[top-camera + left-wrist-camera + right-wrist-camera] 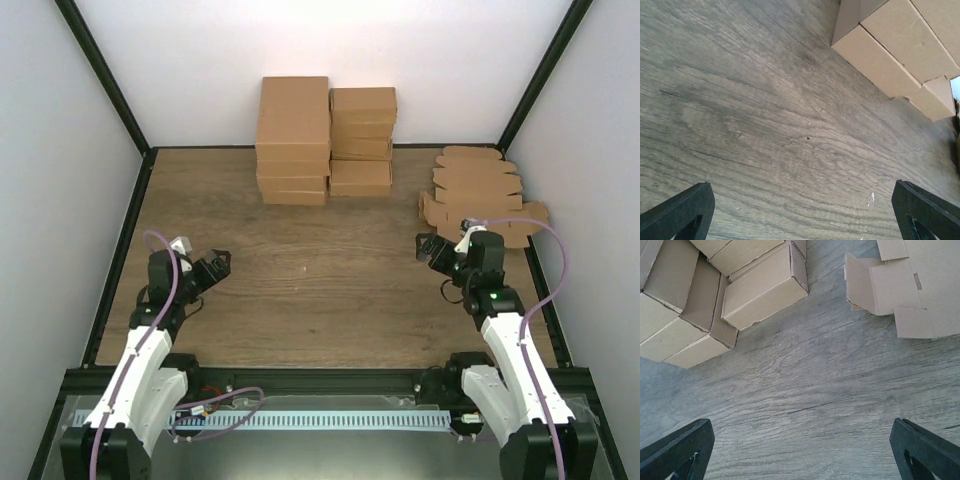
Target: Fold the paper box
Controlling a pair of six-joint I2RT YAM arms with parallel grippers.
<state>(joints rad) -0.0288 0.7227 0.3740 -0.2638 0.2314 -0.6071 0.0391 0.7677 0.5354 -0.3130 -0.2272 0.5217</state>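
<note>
Over on the far right of the table [300,300], the paper box [487,214] is just a flat brown sheet, the nearest one in a fanned pile of blanks [472,165]. Nothing on it looks folded yet. The right jaws are spread wide and empty, hovering above bare wood just near-left of that sheet's corner flaps. The left jaws are also spread and empty, way over on the near left, well apart from everything. Finished cartons [325,140] sit stacked at the far middle, so we'd leave those alone.

So the step in hand looks like grabbing one blank. Our take: go in with the right arm [505,330] on the flap that pokes out toward the left, low and flat, so we pinch only that sheet and not two at once. Thin card slides, so we'd drag it toward the open middle rather than lift it high. Then the left side can pin it while the right creases. We can't tell if the sheets cling together, so check only one comes away.
</note>
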